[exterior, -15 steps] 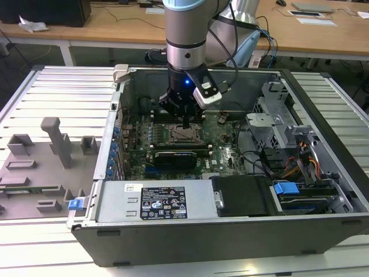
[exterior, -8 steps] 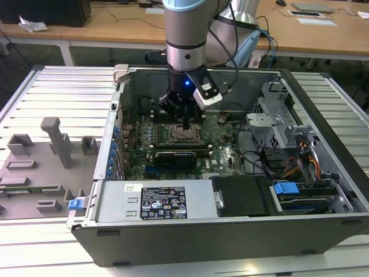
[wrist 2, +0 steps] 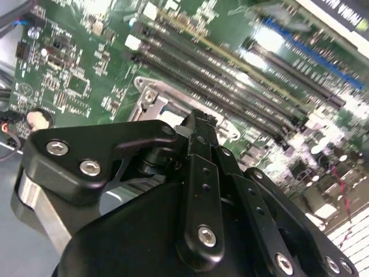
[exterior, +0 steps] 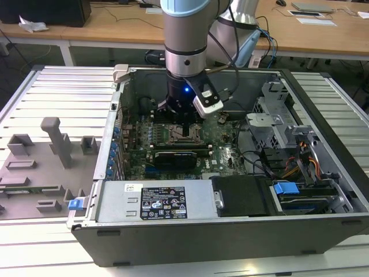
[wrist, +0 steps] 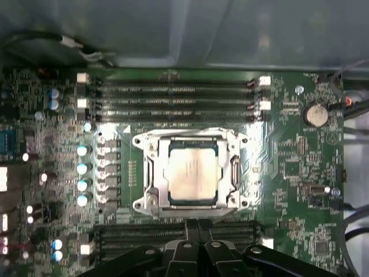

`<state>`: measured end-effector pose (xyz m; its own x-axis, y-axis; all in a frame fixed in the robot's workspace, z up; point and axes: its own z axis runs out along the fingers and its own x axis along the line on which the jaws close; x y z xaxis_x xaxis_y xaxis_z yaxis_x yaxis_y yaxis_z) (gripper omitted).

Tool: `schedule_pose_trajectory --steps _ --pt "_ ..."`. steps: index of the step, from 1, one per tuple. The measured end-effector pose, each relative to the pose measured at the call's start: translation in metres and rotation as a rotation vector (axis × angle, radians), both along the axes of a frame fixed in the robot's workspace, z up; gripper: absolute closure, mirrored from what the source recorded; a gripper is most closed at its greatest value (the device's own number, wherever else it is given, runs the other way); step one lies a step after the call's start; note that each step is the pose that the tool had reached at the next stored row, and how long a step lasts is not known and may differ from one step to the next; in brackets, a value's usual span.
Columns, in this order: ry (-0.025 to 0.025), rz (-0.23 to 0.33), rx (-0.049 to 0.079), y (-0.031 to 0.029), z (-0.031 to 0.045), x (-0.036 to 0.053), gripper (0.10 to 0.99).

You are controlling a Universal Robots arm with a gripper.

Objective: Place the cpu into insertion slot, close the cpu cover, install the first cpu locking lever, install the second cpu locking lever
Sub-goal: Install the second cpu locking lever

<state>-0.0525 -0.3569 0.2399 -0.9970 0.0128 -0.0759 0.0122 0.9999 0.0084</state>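
Observation:
The cpu (wrist: pixel 192 174), a pale silver square, lies flat in the socket on the green motherboard (wrist: pixel 300 173). The cpu cover (wrist: pixel 157 173), a silver metal frame, lies around it inside the silver socket bracket (wrist: pixel 190 135). I can make out the locking levers. My gripper (wrist: pixel 198 226) hangs above the board just beside the socket, over the memory slots, with its fingers together and nothing between them. In the exterior view the gripper (exterior: pixel 181 120) stands straight above the socket (exterior: pixel 184 134). In the second wrist view the fingertips (wrist 2: pixel 200 120) meet over a corner of the bracket (wrist 2: pixel 151 96).
The board sits inside an open computer case (exterior: pixel 190 231) with tall walls. Memory slots (wrist: pixel 173 98) flank the socket on two sides, and a row of capacitors (wrist: pixel 82 176) stands beside it. Cables and a drive cage (exterior: pixel 300 156) fill the exterior view's right. Grey fixtures (exterior: pixel 55 141) stand on the table.

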Motion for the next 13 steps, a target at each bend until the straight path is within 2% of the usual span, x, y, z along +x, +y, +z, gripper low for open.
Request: schedule_pose_trajectory --steps 2,3,4,6,9,10,12,13 --pt "-0.0022 0.0 0.0 -0.0028 -0.0004 -0.002 0.98" --pt "-0.0076 0.0 0.001 -0.0036 -0.0012 -0.005 0.98" --pt "-0.0106 0.0 0.001 -0.0038 -0.0017 -0.0067 0.98" --pt "-0.0215 0.0 0.003 -0.0042 -0.0039 -0.0126 0.98" --pt "-0.0215 0.001 0.002 -0.0043 -0.0039 -0.0126 0.98" --pt "-0.022 0.001 0.009 -0.0046 -0.0039 -0.0127 0.98" --pt "-0.0225 0.001 0.045 -0.0073 -0.0046 -0.0137 0.98" --pt "-0.0224 0.001 0.061 -0.0107 -0.0055 -0.0147 0.98"
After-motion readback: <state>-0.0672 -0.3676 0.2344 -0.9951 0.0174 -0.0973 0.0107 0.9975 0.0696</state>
